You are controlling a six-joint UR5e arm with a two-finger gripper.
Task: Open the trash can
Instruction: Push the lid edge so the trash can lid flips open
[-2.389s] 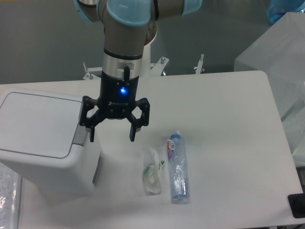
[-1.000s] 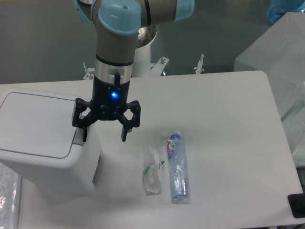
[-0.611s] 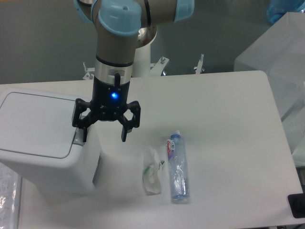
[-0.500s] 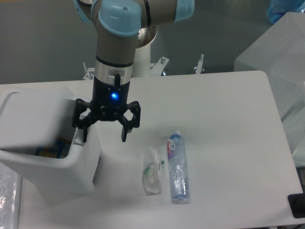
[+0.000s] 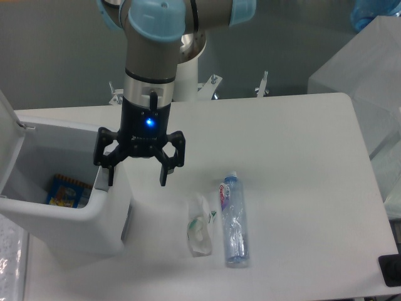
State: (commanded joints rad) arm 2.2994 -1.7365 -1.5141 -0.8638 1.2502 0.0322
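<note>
- Fingers (image 5: pixel 111 174) spread wide, holding nothing; gripper (image 5: pixel 136 177) points down, one tip at the trash can's (image 5: pixel 62 219) right rim.
- Trash can at the table's (image 5: pixel 294 157) left edge, lid (image 5: pixel 7 135) swung up, a colourful packet (image 5: pixel 64 191) inside.
- Bottle (image 5: pixel 233 219) and clear wrapper (image 5: pixel 200 224) lie side by side, near edge.
- Blue light on the wrist.

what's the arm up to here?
The open gripper sits at the right front edge of the large white plastic trash can, one of its fingers by the push-button tab. The lid stands swung up and a colourful packet shows inside. A clear plastic bottle and a clear wrapper lie untouched on the table.
</note>
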